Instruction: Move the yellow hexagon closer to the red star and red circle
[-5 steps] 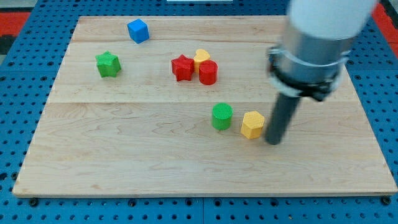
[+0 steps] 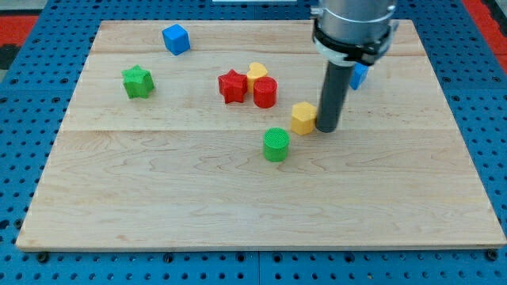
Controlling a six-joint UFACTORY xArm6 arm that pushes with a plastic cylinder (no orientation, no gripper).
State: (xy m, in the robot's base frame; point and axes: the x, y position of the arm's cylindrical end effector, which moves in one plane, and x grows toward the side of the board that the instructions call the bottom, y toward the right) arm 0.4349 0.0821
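Pressing against the yellow hexagon [image 2: 303, 118] from its right at frame centre, my tip [image 2: 327, 129], a bare rod with no hand to open or close, is mid-push and needing further up-left shoving toward the red star [image 2: 232, 85] and red circle [image 2: 264, 93].

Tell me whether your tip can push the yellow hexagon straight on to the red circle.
Probably yes: my tip sits against the yellow hexagon on the view's right, and nothing lies between it and the red circle.
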